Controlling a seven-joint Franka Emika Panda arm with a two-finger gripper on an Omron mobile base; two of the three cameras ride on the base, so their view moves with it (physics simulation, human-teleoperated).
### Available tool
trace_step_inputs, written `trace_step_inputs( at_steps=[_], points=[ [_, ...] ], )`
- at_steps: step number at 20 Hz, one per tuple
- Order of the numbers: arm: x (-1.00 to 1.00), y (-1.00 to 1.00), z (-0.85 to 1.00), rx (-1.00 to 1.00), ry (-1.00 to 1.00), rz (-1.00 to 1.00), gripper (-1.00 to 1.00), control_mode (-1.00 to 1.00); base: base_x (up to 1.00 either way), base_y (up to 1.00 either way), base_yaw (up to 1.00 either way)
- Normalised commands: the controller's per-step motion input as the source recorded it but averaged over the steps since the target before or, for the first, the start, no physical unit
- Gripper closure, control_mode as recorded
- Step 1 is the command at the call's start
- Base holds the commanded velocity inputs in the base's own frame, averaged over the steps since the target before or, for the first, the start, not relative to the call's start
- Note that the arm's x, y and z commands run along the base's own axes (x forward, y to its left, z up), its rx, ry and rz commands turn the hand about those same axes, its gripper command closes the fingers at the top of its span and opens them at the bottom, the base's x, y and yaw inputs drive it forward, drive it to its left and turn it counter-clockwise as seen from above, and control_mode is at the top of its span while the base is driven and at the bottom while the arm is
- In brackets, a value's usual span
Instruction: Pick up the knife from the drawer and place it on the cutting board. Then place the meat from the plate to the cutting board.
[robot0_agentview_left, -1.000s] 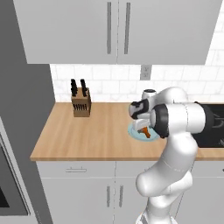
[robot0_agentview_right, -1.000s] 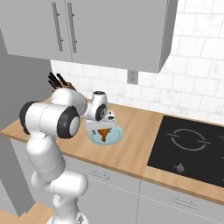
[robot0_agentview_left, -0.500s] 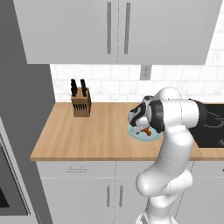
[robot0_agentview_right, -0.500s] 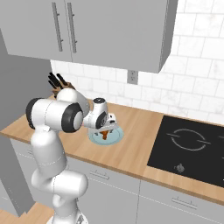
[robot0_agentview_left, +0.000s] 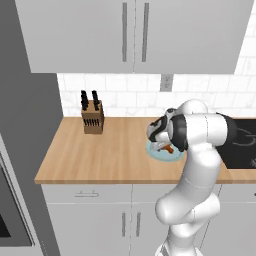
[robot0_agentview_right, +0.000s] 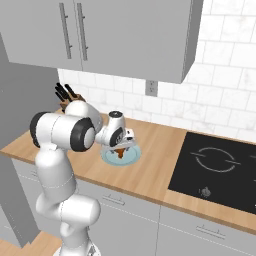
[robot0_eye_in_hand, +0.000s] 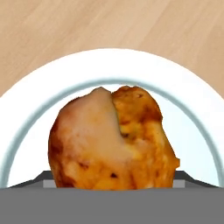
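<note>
both base views look forward and down from behind the arm, sharing the table (robot0_agentview_left: 110, 155) and plate (robot0_agentview_right: 131, 158); hand view looks straight down, very near.

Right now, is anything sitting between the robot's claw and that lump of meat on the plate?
Nothing visible does. The gripper hangs right over the meat on the plate, and the hand view shows the lump close up between its fingertips with nothing in front of it.
</note>
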Motion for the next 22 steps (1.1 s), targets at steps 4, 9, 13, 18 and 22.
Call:
trace_step_inputs(
  at_steps=[4,9,13,18,22],
  points=[
    [-0.76,0.0,0.71,0.0,-0.14,0.0,1.0,-1.0,0.0,0.0,0.0],
    [-0.81,0.0,1.0,0.0,-0.15,0.0,1.0,-1.0,0.0,0.0,0.0],
    [-0.51,0.04,1.0,0.0,-0.01,-0.01,1.0,-1.0,0.0,0.0,0.0],
    [-0.38,0.01,1.0,0.0,0.02,-0.02,1.0,-1.0,0.0,0.0,0.0],
    [-0.48,0.0,0.97,0.0,0.0,-0.05,1.0,-1.0,0.0,0.0,0.0]
  ],
)
